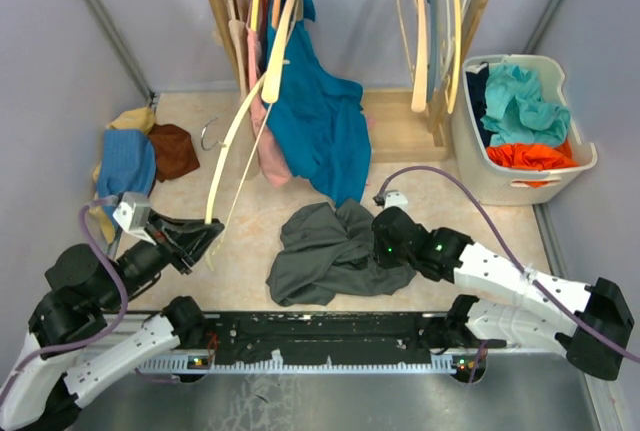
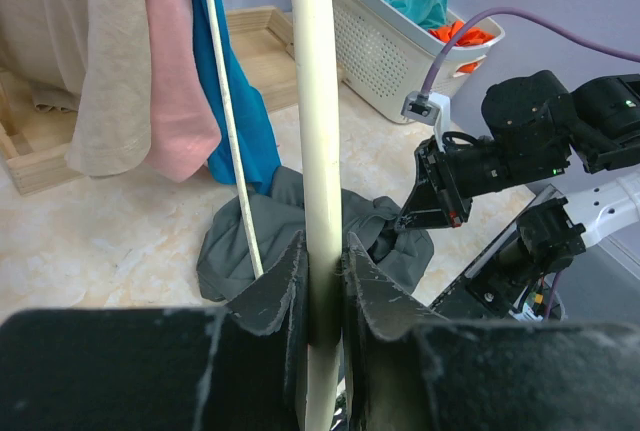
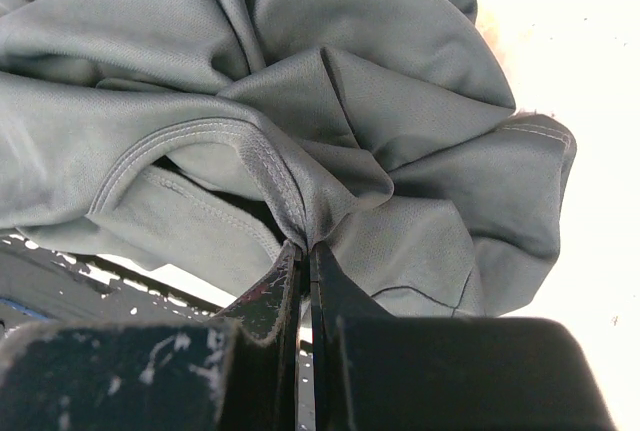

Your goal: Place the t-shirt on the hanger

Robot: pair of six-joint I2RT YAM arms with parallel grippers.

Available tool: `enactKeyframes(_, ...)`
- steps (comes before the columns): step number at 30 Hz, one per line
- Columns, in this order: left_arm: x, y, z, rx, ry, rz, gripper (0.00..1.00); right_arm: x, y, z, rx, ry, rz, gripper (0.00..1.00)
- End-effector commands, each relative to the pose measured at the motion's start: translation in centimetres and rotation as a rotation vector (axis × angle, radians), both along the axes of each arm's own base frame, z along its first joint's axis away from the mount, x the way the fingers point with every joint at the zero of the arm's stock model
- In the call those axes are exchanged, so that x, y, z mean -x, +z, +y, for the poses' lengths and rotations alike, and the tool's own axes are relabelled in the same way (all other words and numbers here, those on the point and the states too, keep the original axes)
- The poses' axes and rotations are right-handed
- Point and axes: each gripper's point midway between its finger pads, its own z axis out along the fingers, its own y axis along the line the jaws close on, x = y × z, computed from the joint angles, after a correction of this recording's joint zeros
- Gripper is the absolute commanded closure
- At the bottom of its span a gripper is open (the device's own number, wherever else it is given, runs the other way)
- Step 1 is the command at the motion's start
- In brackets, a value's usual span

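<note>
Both claws clenched.
Left gripper point(image 1: 208, 236) grips the stiff hanger point(image 1: 229, 156); right gripper point(image 3: 305, 251) pinches the t-shirt point(image 1: 325, 256) at a seam. The cloth is limp and probably best lifted by the collar.

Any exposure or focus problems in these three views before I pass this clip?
Right wrist: the table beside the t-shirt is blown out to white, though the fabric weave stays sharp. Left wrist: the left hand is dark and soft up close; the hanger reads clearly. Top external: even light, soft shadows.
</note>
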Motion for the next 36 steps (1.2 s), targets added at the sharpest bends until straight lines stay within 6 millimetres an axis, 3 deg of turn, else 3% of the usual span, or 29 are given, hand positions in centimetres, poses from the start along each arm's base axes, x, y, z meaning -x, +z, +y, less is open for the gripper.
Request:
enactKeyframes(1, 0.5, -0.1, -0.6, 0.000, -0.042, 0.019, 0.98, -1.1, 2.3, 1.6, -0.067, 0.006, -0.038, 1.00)
enactKeyframes(6, -0.6, 1.7, -1.7, 0.028, -0.036, -0.023, 0.98, -1.1, 2.9, 1.4, -0.073, 0.001, -0.047, 1.00)
enactKeyframes(20, -3.8, 5.2, -7.5, 0.015, -0.112, -0.081, 0.99, -1.1, 4.3, 1.1, -0.109, -0.001, -0.087, 1.00)
enactKeyframes(36, -7.3, 8.2, -8.1, 0.066, 0.023, -0.117, 0.99, -1.0, 3.8, 0.4, -0.087, 0.002, -0.095, 1.00)
